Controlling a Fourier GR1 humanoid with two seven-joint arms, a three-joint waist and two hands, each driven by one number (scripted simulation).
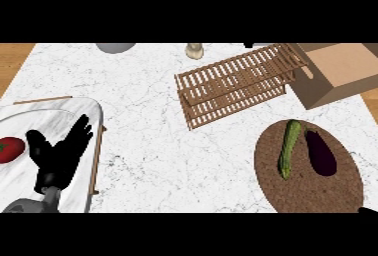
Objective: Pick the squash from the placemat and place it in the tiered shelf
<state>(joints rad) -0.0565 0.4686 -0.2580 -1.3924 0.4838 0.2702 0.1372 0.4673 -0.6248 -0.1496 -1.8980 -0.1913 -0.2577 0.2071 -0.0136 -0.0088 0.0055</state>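
A long green squash (289,148) lies on the brown oval placemat (295,190) at the right, with a dark purple eggplant (321,152) beside it on its right. The wooden slatted tiered shelf (235,83) stands at the upper middle of the counter, up and left of the placemat. My left hand (60,152) rests open, fingers up, at the lower left over a white tray. Only a black tip of my right hand (367,210) shows at the lower right corner; how its fingers stand is hidden.
A white tray (40,125) with a wooden frame holds a red tomato (10,149) at the left. A cardboard box (337,71) stands right of the shelf. A grey bowl (116,47) and a pale small object (194,50) sit at the far edge.
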